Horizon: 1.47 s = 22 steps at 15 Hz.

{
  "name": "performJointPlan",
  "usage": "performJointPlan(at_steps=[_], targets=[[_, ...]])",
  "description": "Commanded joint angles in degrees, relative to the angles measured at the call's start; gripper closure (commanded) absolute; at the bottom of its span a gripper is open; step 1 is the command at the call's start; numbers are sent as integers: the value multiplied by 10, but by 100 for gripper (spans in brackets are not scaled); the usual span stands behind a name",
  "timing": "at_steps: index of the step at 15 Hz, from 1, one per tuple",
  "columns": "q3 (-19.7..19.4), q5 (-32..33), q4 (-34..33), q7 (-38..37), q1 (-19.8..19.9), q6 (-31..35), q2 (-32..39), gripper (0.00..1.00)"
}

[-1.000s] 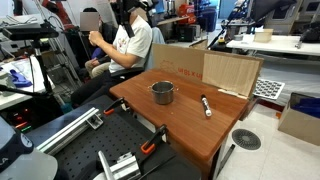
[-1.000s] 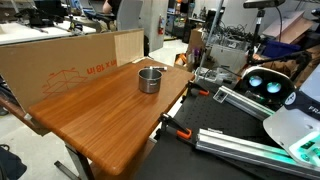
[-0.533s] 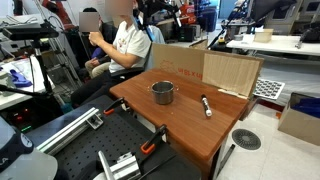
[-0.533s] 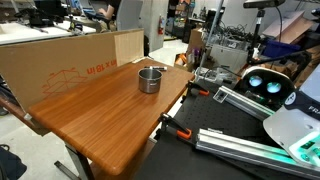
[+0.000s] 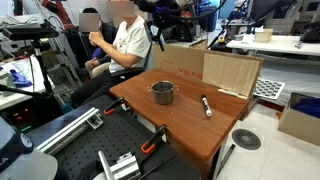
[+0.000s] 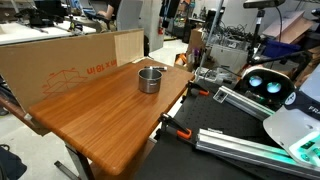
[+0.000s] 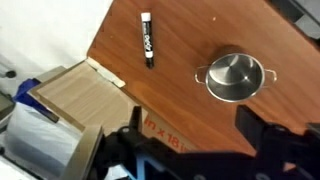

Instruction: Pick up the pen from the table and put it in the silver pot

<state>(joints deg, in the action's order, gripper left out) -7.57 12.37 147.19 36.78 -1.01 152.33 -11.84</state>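
Observation:
The pen is dark with a whitish end and lies flat on the reddish-brown table. It also shows in an exterior view, to the side of the silver pot. The silver pot stands upright and empty in the wrist view and in an exterior view, where the pen shows behind it. My gripper is open and empty. It hangs high above the table's cardboard-side edge, well clear of pen and pot. My arm shows dark at the top of an exterior view.
A cardboard panel stands along the table's back edge and also shows in the other exterior view. A seated person is behind the table. Orange clamps and metal rails lie near the table's front.
My arm has swung to the right across the top of the exterior view, toward the space above the table. Pen and pot have not moved.

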Motion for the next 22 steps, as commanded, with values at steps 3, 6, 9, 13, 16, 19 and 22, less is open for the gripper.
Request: performJointPlan(at_steps=[3,6,9,13,16,19,22], targets=[[-9,-113,-27,84,-19,-23,67,0],[4,-104,-48,56,-2,-35,102,0],[13,-75,-70,18,11,-46,130,0],[16,-26,-94,-31,21,-46,161,0],[12,49,-100,-91,23,-26,184,0],[7,125,-114,-147,22,-18,216,0],[2,170,-128,-181,23,-18,242,0]])
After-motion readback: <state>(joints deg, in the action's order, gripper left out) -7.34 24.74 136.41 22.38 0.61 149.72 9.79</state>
